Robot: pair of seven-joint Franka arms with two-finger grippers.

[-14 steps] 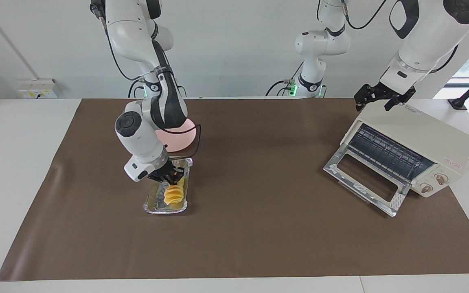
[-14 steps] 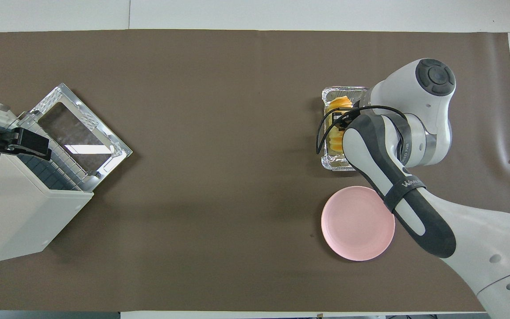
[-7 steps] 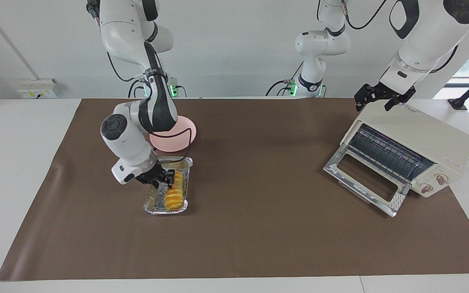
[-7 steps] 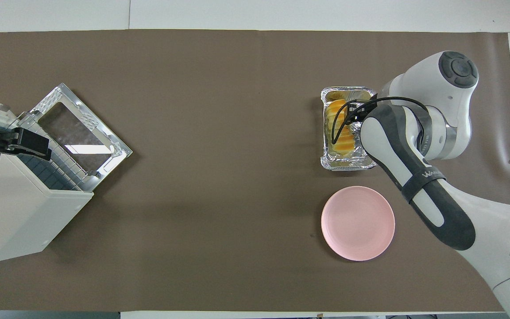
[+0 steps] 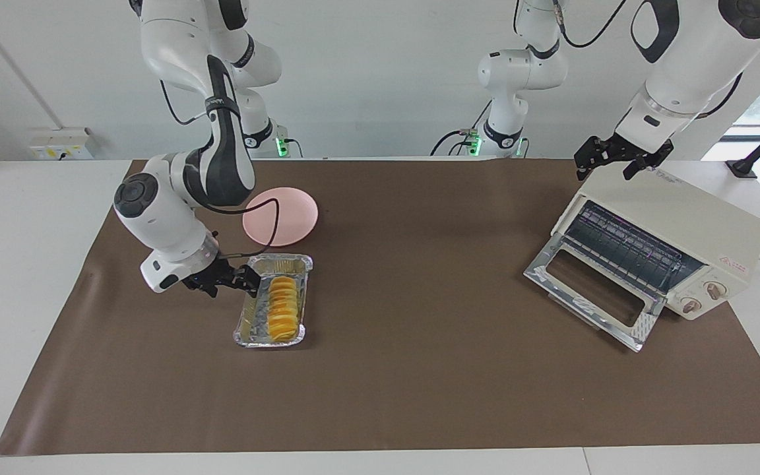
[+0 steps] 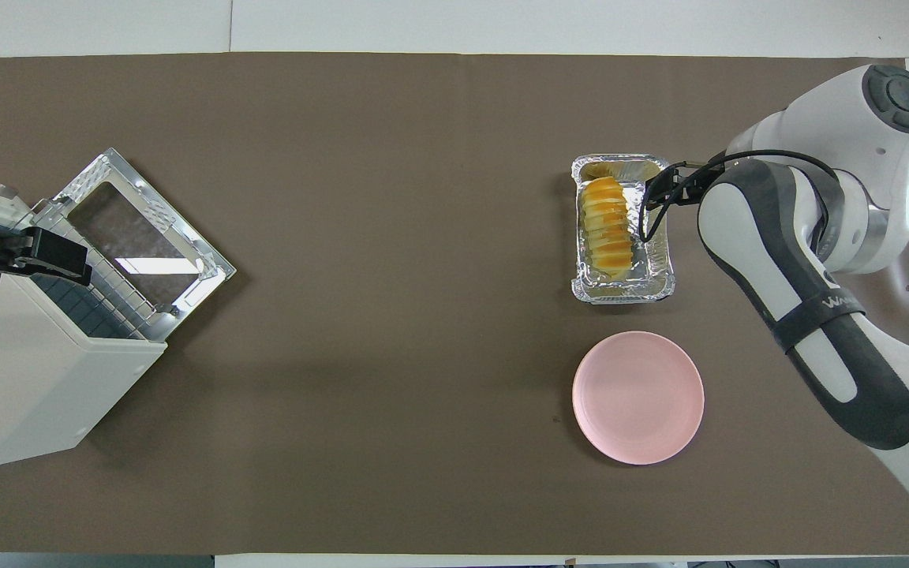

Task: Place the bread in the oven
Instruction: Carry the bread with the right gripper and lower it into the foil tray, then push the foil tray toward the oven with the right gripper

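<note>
The ridged golden-yellow bread loaf [image 5: 283,307] lies in the crinkled silver foil tray [image 5: 246,325], just beside the right gripper [image 5: 243,280], whose jaws stand apart and empty.

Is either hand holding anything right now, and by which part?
Nothing is held. The ridged golden-yellow bread lies free in the crinkled silver foil tray; right hand beside it.

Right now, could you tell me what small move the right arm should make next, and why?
Probably close the right gripper on the foil tray rim beside it: the bread lies in that tray, the gripper is open, and the oven door hangs open, the left gripper waiting above.
</note>
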